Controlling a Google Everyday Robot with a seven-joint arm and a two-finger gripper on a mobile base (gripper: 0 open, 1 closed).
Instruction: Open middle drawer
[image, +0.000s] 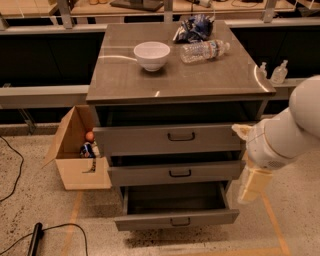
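The grey cabinet (180, 82) has three drawers. The middle drawer (145, 175) has a low front with a small black bar handle (180, 173) and stands only slightly out from the cabinet. The taller top drawer (135, 140) also stands slightly out. The lowest drawer (175, 218) is pulled well out and its inside looks empty. My white arm (285, 135) comes in from the right. My gripper (251, 186) hangs as a cream part beside the cabinet's right edge, level with the middle and lowest drawers, to the right of the handle and apart from it.
On the cabinet top are a white bowl (152, 54), a clear plastic bottle (204, 50) and a crumpled blue bag (194, 27). An open cardboard box (75, 155) with small items stands on the floor at the left. A black cable (35, 240) lies at the lower left. Two small pump bottles (279, 72) stand on a ledge at the right.
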